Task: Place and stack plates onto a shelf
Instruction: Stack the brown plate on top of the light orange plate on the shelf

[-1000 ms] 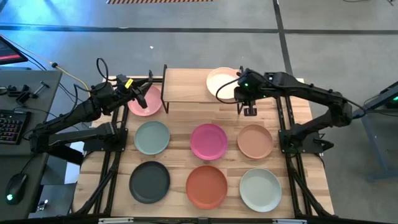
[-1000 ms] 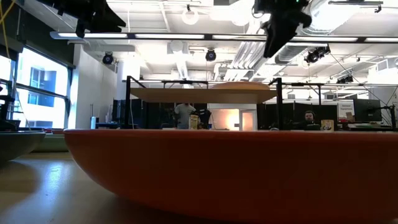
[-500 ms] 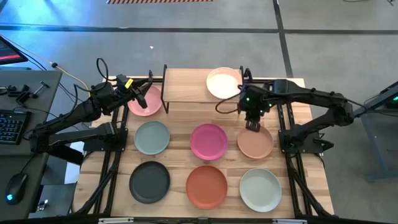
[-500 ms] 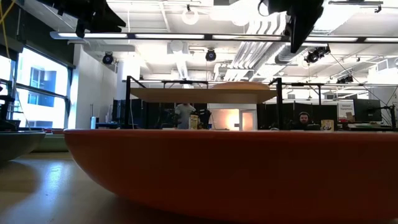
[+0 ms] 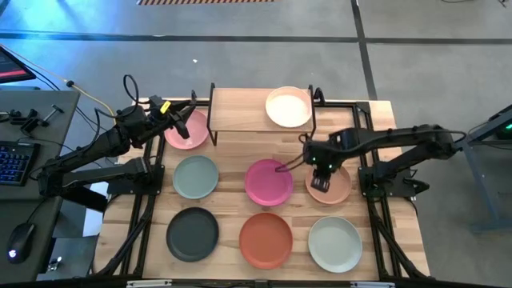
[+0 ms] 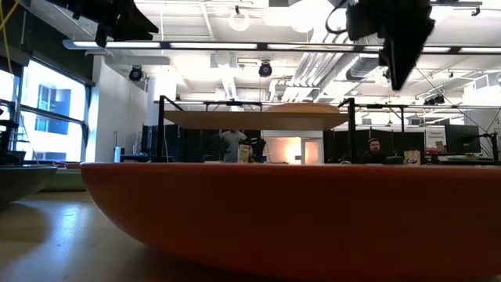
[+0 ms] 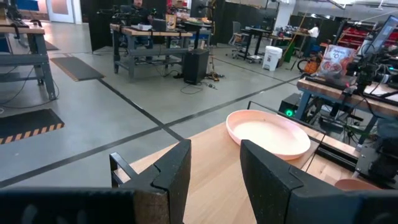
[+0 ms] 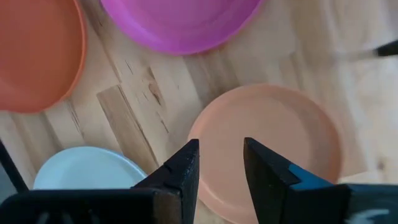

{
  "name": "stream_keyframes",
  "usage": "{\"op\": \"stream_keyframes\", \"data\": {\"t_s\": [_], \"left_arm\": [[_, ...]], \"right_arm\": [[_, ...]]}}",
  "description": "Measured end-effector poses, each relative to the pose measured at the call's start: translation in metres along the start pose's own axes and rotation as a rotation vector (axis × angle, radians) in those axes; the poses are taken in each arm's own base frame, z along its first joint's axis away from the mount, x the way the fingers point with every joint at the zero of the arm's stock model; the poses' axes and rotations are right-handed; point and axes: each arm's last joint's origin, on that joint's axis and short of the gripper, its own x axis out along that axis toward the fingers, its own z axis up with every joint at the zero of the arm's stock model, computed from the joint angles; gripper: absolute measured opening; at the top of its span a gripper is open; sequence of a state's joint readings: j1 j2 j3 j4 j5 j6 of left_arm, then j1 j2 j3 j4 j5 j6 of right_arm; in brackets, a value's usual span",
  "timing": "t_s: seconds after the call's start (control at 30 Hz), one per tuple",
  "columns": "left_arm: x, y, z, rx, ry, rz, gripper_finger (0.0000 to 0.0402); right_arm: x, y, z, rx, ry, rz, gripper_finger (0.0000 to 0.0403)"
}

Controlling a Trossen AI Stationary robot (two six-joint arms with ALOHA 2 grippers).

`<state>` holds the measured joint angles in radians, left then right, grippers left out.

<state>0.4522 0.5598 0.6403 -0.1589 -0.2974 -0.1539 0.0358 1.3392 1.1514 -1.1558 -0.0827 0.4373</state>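
Observation:
The shelf stands at the table's far edge, with the cream plate flat on its right half. That plate also shows in the left wrist view. My right gripper is open and hangs above the peach-tan plate, fingers pointing down; in its wrist view it is over that plate's rim. My left gripper is open and hovers over the light pink plate, left of the shelf. It faces the shelf with nothing between its fingers.
The other plates lie flat on the table: sage green, magenta, charcoal, terracotta, mint-white. The shelf's left half is bare wood. The terracotta plate fills the low view's foreground. People sit far behind the table.
My right gripper has moved from beside the shelf's right end toward the table's near edge and now hangs over the peach-tan plate. The cream plate stays on the shelf, now clear of the arm.

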Motion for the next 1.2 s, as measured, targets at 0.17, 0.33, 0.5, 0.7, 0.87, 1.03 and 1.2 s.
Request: {"op": "stream_keyframes", "data": {"t_s": [0.17, 0.33, 0.5, 0.7, 0.87, 1.03, 1.2], "left_arm": [[0.0, 0.0, 0.0, 0.039, 0.001, 0.001, 0.0129], [0.0, 0.0, 0.0, 0.044, 0.001, 0.001, 0.0129], [0.0, 0.0, 0.0, 0.044, 0.001, 0.002, 0.0129], [0.0, 0.0, 0.0, 0.06, 0.0, 0.008, 0.0129], [0.0, 0.001, 0.0, 0.056, 0.0, 0.023, 0.0129], [0.002, 0.0, -0.001, 0.058, 0.01, 0.024, 0.0129], [0.005, 0.0, -0.002, 0.062, 0.02, 0.029, 0.0129]], "right_arm": [[0.028, 0.008, -0.012, 0.054, 0.016, 0.008, 0.0105], [0.054, 0.014, -0.024, 0.078, 0.015, 0.023, 0.0105], [0.072, 0.017, -0.035, 0.105, 0.01, 0.031, 0.0105], [0.086, 0.021, -0.043, 0.084, -0.046, 0.013, 0.0105], [0.094, 0.026, -0.05, 0.054, -0.094, -0.012, 0.0105], [0.096, 0.032, -0.054, 0.023, -0.125, -0.017, 0.0105], [0.096, 0.034, -0.056, 0.035, -0.162, -0.053, 0.0105]]}}
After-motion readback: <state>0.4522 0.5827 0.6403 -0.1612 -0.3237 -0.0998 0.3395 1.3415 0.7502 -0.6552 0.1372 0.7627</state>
